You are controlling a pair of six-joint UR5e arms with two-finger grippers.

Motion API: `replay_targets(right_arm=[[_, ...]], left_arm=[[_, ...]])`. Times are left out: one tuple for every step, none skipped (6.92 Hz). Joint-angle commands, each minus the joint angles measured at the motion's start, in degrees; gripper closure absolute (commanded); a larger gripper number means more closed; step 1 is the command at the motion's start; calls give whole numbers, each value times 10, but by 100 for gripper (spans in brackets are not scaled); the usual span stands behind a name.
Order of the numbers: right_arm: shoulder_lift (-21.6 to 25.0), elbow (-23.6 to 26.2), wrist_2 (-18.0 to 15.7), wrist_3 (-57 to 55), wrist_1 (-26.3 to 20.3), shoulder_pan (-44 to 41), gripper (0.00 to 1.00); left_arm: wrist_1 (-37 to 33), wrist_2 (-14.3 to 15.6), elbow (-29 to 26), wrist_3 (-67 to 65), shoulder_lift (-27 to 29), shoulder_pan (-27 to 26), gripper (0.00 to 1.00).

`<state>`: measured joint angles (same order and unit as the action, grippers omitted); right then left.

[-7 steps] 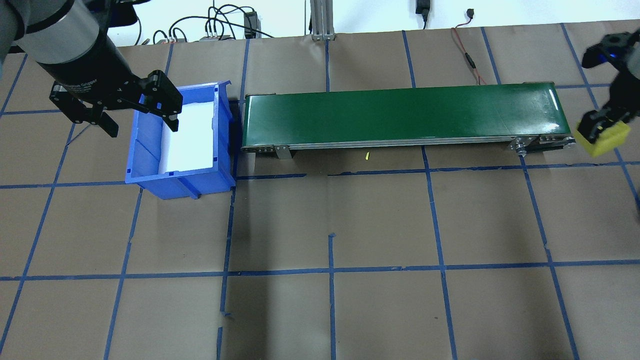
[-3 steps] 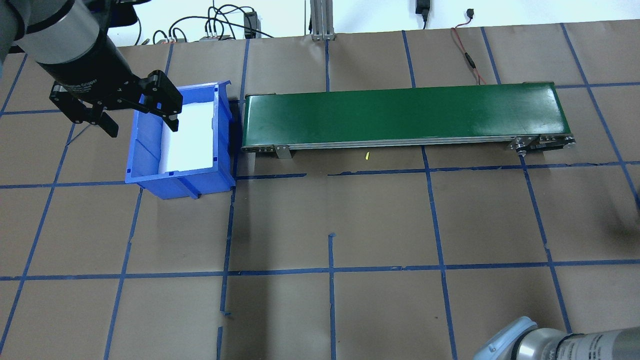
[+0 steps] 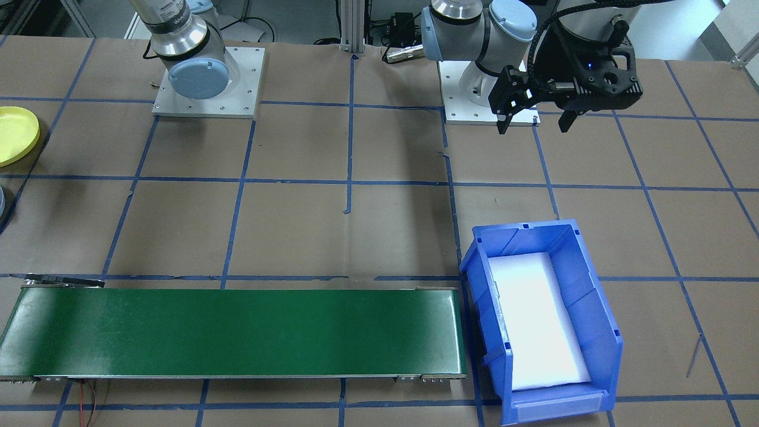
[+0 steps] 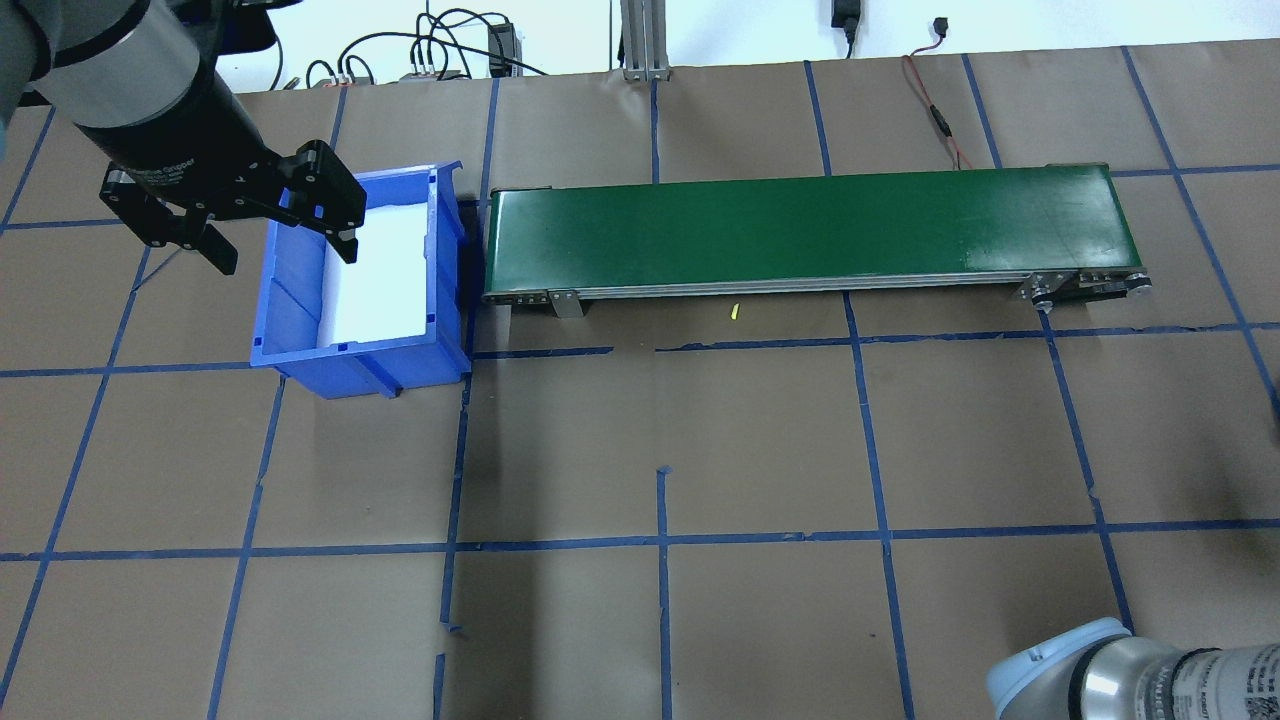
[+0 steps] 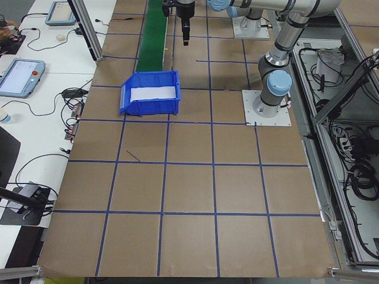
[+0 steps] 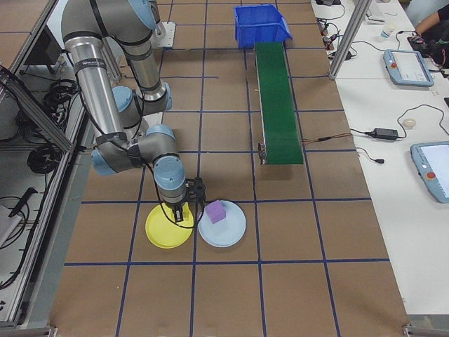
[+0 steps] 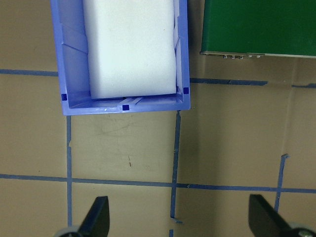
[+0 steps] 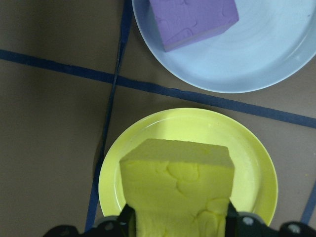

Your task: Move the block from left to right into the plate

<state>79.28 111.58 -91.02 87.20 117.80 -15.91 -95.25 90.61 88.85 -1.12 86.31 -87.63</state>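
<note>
Hovering inside the plate's point(image 8: 256, 163) rim, right claw point(image 8: 180, 219) grips the yellow block point(image 8: 177, 190).

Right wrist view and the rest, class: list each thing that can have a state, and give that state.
Yellow block: held above the yellow plate.
Right gripper: shut on the yellow block.
Left gripper: open, empty.
Purple block: resting in the pale blue plate.
Blue bin: upright.

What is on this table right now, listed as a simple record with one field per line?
right gripper: shut on a yellow block, held over the yellow plate
light blue plate: beside the yellow one, holds a purple block
left gripper: open, empty, above the table beside the blue bin
blue bin: white pad inside
green conveyor: bare
</note>
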Motion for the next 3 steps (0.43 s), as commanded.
replay_targets(right_arm=[[-46,4,43,41,8,21,0],[-49,3,39,40,9,23,0],[-47,1,39,34,9,26,0]], left_arm=[[1,0,0,0,0,0,0],[1,0,0,0,0,0,0],[0,1,0,0,0,1,0]])
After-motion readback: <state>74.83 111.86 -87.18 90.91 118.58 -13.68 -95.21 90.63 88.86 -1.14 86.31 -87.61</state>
